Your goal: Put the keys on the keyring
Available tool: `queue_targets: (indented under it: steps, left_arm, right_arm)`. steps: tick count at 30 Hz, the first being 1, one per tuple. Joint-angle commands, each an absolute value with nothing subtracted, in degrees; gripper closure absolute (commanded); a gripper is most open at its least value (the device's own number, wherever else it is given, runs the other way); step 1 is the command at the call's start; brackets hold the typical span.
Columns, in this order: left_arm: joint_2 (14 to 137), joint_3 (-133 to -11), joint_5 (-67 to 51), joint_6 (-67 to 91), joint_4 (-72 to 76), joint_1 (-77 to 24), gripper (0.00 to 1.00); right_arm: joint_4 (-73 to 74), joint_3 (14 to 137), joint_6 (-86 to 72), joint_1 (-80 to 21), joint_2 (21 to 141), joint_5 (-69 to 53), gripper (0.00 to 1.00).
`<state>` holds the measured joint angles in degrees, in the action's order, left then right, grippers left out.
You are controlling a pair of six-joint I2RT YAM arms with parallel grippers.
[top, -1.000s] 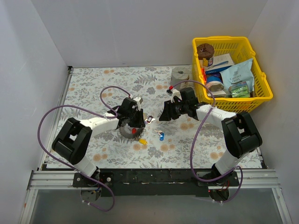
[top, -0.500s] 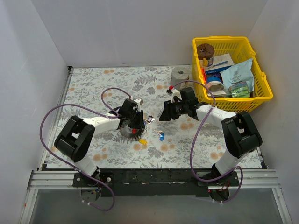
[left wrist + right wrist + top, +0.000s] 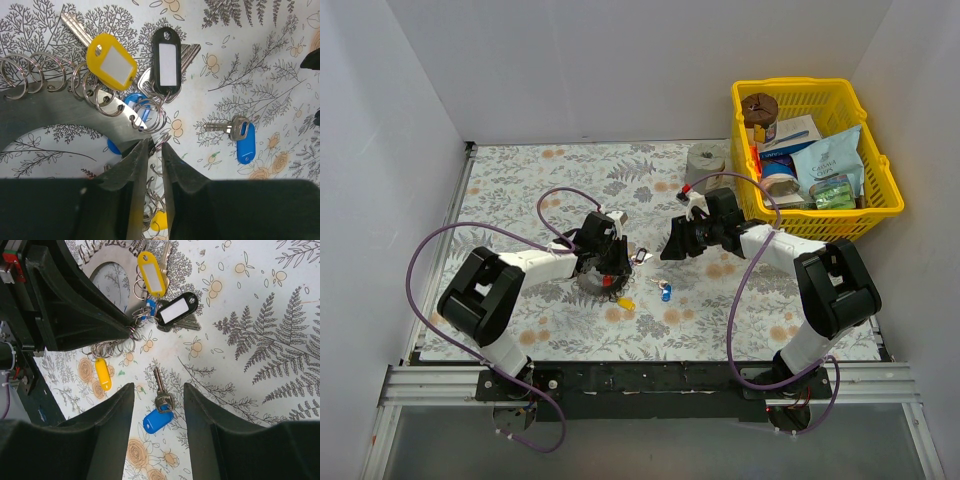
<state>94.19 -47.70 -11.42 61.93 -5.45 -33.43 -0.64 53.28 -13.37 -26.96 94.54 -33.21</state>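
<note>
From above, the left gripper (image 3: 607, 268) sits low over the keyring (image 3: 588, 282), left of centre. The right gripper (image 3: 671, 246) hangs just right of centre, its jaws apart and holding nothing. A blue key (image 3: 665, 292) lies loose on the cloth (image 3: 520, 180) between them, a little lower in the frame. A basket (image 3: 880, 208) stands at the upper right.

In the left wrist view, we see the keyring's flat grey band crossing the left half, with small wire rings threaded along its edge. A yellow key (image 3: 111, 61) at the upper left and a black tag (image 3: 166, 60) at top centre hang from those rings. The blue key lies apart at the right. At bottom centre the fingers (image 3: 142, 155) stand nearly together with a thin gap. A wire ring sits at their tips, but we cannot tell whether they pinch it.

In the right wrist view, the half-open fingers frame the blue key at lower centre. The keyring is at the top left, and a yellow tag (image 3: 102, 374) lies at the left.
</note>
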Motion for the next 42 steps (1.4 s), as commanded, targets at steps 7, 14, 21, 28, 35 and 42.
queue_targets:
  steps: [7,14,21,28,35,42]
  left_arm:
    - [94.2,-46.1,-12.1,60.1,-3.9,-33.4,1.0]
    - [91.8,-45.5,-14.4,59.0,-2.5,-33.4,1.0]
    - [86.3,-45.6,-15.7,57.7,-2.5,-33.3,1.0]
    - [81.8,-48.0,-17.2,56.4,-5.7,-33.4,1.0]
    - [77.7,-51.1,-20.1,52.7,-11.0,-33.4,1.0]
    - [74.1,-54.5,-25.1,45.9,-16.0,-33.4,1.0]
  right_arm:
    - [-2.9,52.0,-13.1,-26.6,93.2,-34.3,0.48]
    - [-3.3,51.9,-13.0,-26.6,92.7,-35.1,0.48]
    - [-4.1,51.8,-12.1,-26.6,90.9,-37.0,0.46]
    - [-8.8,49.7,-10.6,-27.0,85.8,-42.6,0.25]
    - [-13.0,48.9,-7.0,-28.6,80.4,-47.1,0.2]
    - [-14.5,51.9,-5.8,-32.6,80.1,-52.1,0.29]
